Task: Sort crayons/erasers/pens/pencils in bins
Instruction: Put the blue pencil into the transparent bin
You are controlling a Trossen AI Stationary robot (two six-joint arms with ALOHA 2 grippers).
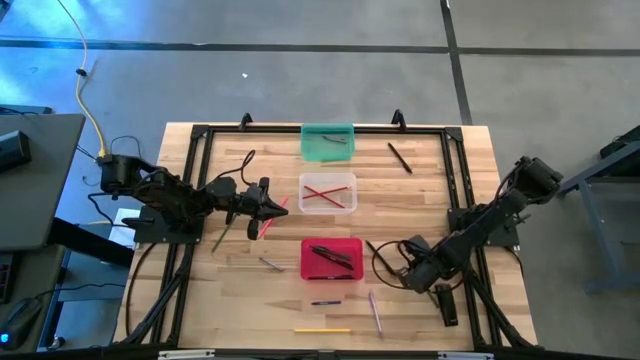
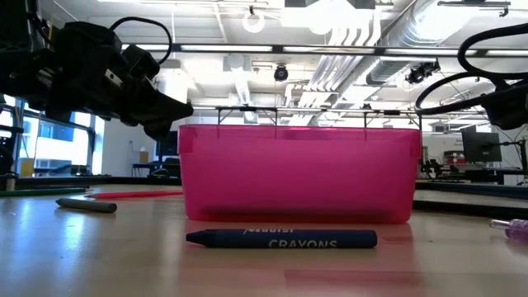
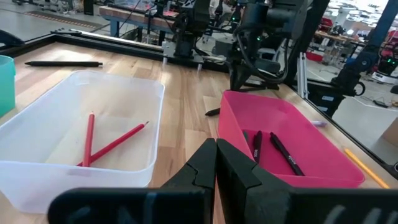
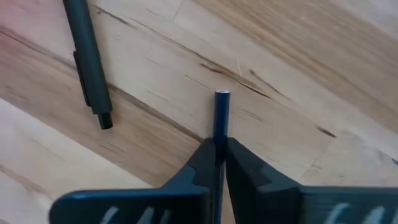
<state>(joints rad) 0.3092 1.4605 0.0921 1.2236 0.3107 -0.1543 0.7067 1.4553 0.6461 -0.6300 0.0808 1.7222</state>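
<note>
Your right claw (image 4: 217, 152) is clamped on a slim dark blue stick (image 4: 221, 118), low over the pale wooden surface (image 1: 430, 190) just right of the red plastic tub (image 1: 332, 258), with a black pen (image 4: 87, 59) lying beside it. Your left claw (image 3: 216, 163) is closed on nothing, left of the clear tub (image 1: 328, 193) holding two red pencils (image 3: 99, 143)

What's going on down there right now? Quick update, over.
Right gripper shut on a dark pen, just right of the red bin. Left gripper shut, empty, beside the clear bin. Second pen lies close by, not blocking.
</note>
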